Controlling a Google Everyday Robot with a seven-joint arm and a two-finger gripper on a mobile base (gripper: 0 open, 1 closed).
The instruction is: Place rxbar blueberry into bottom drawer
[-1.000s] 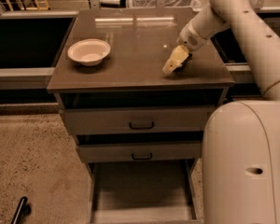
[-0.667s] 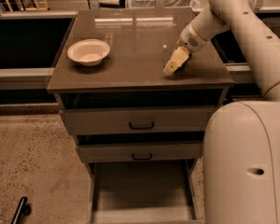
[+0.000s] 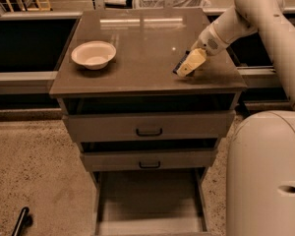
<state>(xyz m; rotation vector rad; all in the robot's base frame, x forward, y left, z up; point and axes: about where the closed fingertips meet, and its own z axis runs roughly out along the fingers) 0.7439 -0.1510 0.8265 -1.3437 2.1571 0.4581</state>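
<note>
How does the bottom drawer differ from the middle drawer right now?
The bottom drawer is pulled far out, its bare floor showing; the middle drawer is nearly closed, its inside hidden. The middle drawer shows a dark handle on its front; none shows on the bottom drawer. Both are grey-brown, in one cabinet. The gripper is at the rxbar blueberry on the cabinet top.

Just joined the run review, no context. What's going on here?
The robot's one arm reaches over the cabinet top, with its hand down at the right front of that surface. The hand is right at the rxbar blueberry, which shows as a dark sliver at the hand's left edge. I can't tell whether it has a grip. The bottom drawer is pulled out, and the bar isn't in it yet. A cream bowl sits at the top's left, apart from the hand.
</note>
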